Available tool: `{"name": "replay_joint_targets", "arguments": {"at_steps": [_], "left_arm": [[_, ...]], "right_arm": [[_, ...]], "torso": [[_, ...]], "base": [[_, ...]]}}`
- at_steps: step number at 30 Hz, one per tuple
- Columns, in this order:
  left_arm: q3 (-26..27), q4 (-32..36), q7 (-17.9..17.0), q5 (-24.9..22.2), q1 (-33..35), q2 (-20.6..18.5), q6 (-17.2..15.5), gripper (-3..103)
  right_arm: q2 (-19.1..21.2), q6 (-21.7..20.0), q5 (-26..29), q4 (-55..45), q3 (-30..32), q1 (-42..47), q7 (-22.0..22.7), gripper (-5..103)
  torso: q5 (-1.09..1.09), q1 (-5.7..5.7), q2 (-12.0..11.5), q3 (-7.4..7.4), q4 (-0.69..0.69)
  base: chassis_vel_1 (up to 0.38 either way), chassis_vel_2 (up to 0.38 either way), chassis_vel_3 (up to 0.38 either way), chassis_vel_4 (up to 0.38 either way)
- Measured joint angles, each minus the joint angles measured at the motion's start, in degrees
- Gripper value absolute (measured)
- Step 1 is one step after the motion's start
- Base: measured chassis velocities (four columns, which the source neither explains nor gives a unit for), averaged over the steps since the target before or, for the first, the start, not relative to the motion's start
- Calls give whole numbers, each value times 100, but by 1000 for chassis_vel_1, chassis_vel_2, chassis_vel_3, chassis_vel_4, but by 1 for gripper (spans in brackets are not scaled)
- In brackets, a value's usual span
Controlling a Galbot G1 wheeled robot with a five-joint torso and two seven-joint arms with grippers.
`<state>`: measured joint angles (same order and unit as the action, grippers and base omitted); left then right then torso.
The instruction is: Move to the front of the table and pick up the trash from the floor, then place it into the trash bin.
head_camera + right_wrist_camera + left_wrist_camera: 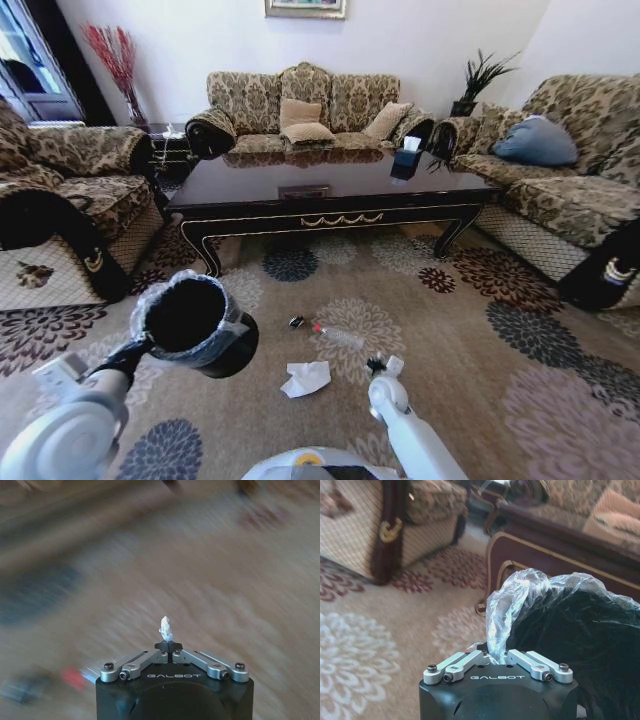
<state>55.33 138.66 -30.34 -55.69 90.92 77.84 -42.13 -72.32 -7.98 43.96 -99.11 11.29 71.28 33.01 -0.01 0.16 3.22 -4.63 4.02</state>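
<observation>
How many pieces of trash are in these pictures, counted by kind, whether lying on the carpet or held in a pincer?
Crumpled white tissue, on the carpet: 1
Clear plastic bottle with red cap, on the carpet: 1
Small dark round bit, on the carpet: 1
Tiny white scrap, pinched in the right pincer: 1
Total: 4
</observation>
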Motion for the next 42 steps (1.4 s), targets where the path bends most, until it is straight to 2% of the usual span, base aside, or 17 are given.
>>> {"name": "replay_joint_targets", "arguments": {"at_steps": [2, 3, 5, 8, 9, 11, 14, 17, 23, 24, 27, 28, 34, 36, 38, 39, 42], "left_arm": [[-255, -96, 3, 153, -40, -127, 0, 4], [-255, -96, 3, 153, -40, -127, 0, 4], [-427, -177, 4, 247, -99, -278, 0, 4], [-733, -308, 29, 344, -217, -527, 0, 4], [-733, -308, 29, 344, -217, -527, 0, 4], [-985, -401, 115, 512, -263, -636, 0, 4], [-1212, -484, 175, 612, -303, -710, 1, 4], [-1595, -626, 234, 664, -462, -846, 0, 4], [-2060, -1012, 335, 692, -895, -1072, 1, 4], [-2060, -1012, 335, 692, -895, -1072, 1, 4], [-2202, -1245, 355, 696, -1092, -1138, 0, 4], [-2249, -1382, 363, 699, -1243, -1087, 0, 4], [-2158, -1338, 377, 697, -1329, -977, 0, 4], [-2115, -1306, 378, 697, -1329, -982, 0, 4], [-2038, -1252, 387, 693, -1302, -1008, 0, 4], [-2004, -1235, 392, 692, -1283, -1020, 0, 4], [-1907, -1190, 396, 686, -1233, -1041, 0, 4]], "right_arm": [[260, 385, -274, -449, -223, -75, -328, 0], [260, 385, -274, -449, -223, -75, -328, 0], [542, 752, -482, -710, -416, -224, -575, 0], [1154, 1535, -832, -1013, -810, -591, -1309, 0], [1154, 1535, -832, -1013, -810, -591, -1309, 0], [1498, 1944, -1032, -1120, -1125, -930, -1781, 0], [1676, 2071, -1115, -1176, -1429, -1190, -1939, 0], [1869, 2174, -1344, -1146, -2079, -1837, -2116, 0], [1862, 2178, -1325, -957, -2961, -2848, -2100, 0], [1862, 2178, -1325, -957, -2961, -2848, -2100, 0], [1711, 2176, -1335, -822, -3441, -3207, -2050, 0], [1487, 2198, -1516, -657, -3876, -3339, -2014, 0], [1255, 2261, -1777, -427, -4401, -3368, -1946, -3], [1244, 2261, -1805, -397, -4467, -3368, -1929, 1], [1234, 2261, -1834, -378, -4530, -3381, -1882, 12], [1233, 2257, -1835, -379, -4545, -3393, -1864, 12], [1245, 2220, -1819, -393, -4583, -3424, -1828, 22]], "torso": [[0, 0, 0, 0, 0], [0, 0, 0, 0, 0], [1, 0, 0, 0, 1], [1, 0, 0, -1, 1], [1, 0, 0, -1, 1], [-1, 0, 1, 0, 1], [1, 1, 0, -1, 1], [1, 0, 0, -1, -1], [-1, 1, 0, -1, 1], [-1, 1, 0, -1, 1], [0, 1, 0, -1, -1], [0, 1, 0, -1, 0], [0, 1, 0, 0, 0], [1, 1, 0, 0, 0], [0, 1, 0, 0, 1], [1, 1, 0, 0, 1], [0, 1, 0, 0, 0]], "base": [[0, 0, 0, 0], [0, 0, 0, 0], [0, 0, 0, 0], [0, 0, 0, 0], [0, 0, 0, 0], [0, 0, 0, 0], [0, 0, 0, 0], [0, 0, 0, 0], [0, 0, 0, 0], [0, 0, 0, 0], [0, 0, 0, 0], [0, 0, 0, 0], [0, 0, 0, 0], [0, 0, 0, 0], [0, 0, 0, 0], [0, 0, 0, 0], [0, 0, 0, 0]]}}
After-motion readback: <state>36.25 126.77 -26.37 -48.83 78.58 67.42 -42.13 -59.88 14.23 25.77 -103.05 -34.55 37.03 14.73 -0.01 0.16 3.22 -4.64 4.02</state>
